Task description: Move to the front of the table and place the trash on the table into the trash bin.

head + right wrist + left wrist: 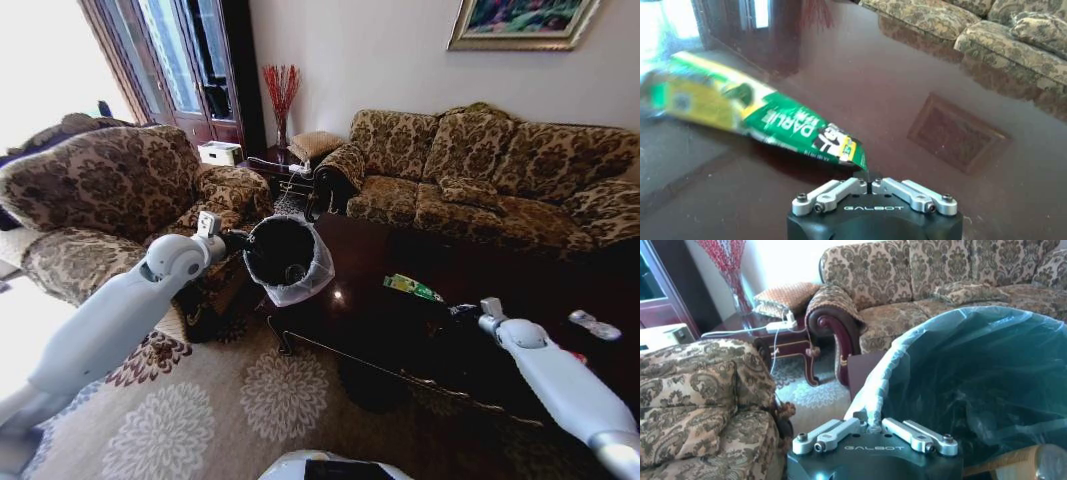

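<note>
Green-yellow wrapper [767, 122] is pinched by one corner in the clenched right gripper [870, 181], lifted over the dark table [400, 330] near its middle. A silver-white wrapper [594, 324] lies toward the table's right edge. The bag-lined black trash bin [285, 255] hangs at the table's left corner, its liner rim clamped in the left gripper [870, 427].

Dark shiny wood table [420, 330] smooth like a mirror, thin see-through plastic bag in the black trash bin [285, 258], shiny green and yellow wrapper [760, 120], soft patterned cloth sofa [480, 170], silver metal on the gripper [870, 186]
</note>
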Robot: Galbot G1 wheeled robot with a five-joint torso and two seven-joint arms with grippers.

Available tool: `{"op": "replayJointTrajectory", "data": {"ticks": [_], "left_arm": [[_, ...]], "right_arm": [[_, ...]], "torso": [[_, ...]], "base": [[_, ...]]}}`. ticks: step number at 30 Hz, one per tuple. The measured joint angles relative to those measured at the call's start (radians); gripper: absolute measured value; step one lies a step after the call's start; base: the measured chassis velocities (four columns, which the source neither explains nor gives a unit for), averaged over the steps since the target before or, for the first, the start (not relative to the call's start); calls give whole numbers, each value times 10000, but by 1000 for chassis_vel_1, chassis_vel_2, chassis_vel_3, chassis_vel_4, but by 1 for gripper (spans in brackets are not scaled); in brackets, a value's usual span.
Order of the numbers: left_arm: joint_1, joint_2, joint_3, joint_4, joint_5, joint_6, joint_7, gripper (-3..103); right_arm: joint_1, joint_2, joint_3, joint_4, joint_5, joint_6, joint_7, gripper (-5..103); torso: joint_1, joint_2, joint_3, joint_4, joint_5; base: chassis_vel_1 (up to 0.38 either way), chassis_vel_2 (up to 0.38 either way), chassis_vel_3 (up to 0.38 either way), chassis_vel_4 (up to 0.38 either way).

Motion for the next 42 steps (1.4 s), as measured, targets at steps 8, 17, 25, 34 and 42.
{"op": "replayJointTrajectory", "data": {"ticks": [8,17,25,34,42], "left_arm": [[20,62,-53,-139,-46,0,-1,0],[243,240,-337,-388,-77,0,0,0],[401,388,-508,-608,-49,0,-22,0],[618,550,-380,-1089,275,-170,31,0],[568,890,67,-1421,342,-187,84,0]], "right_arm": [[-304,-67,151,493,374,174,403,0],[-741,0,792,2151,1777,583,2313,0],[-1104,84,2009,4438,2768,994,3983,0],[-1268,-359,2796,6664,3659,1186,4458,0],[-627,-1307,3051,8860,5224,1046,4465,0]], "torso": [[0,0,0,-1,0],[0,0,0,-2,0],[0,0,0,-1,-2],[-1,0,-1,-2,0],[0,0,-1,1,-1]], "base": [[0,0,0,0],[0,0,0,0],[0,0,0,0],[0,0,0,0],[0,0,0,0]]}}
